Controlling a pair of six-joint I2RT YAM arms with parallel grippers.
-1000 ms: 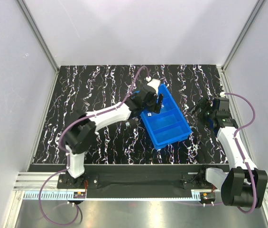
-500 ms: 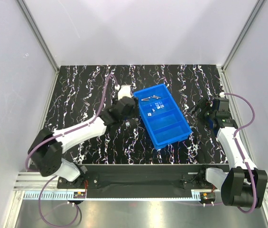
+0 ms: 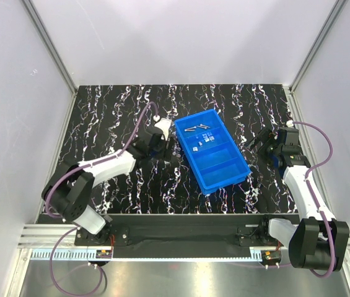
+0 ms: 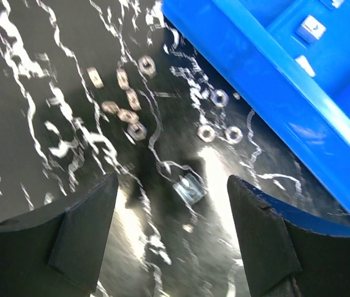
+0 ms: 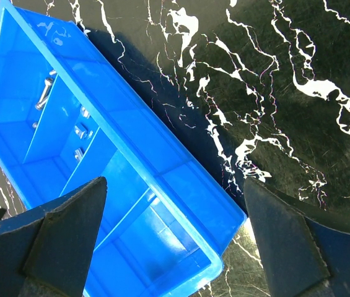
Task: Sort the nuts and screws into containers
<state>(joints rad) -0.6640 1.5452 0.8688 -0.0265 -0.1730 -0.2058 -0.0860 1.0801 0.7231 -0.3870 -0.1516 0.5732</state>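
Blue tray [image 3: 224, 174] w/ screws [image 3: 196, 129]; nuts [image 4: 127, 115] loose by spread L fingers [image 4: 267, 241].

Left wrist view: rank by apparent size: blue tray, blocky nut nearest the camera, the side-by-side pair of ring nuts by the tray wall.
1. blue tray, by far.
2. blocky nut, though nearness to the camera inflates it.
3. ring nuts: the two look alike, so unranked between them.

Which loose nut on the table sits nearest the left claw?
The lone nut centred just ahead of the open left claw; the other nuts are scattered farther ahead, toward the blue tray.
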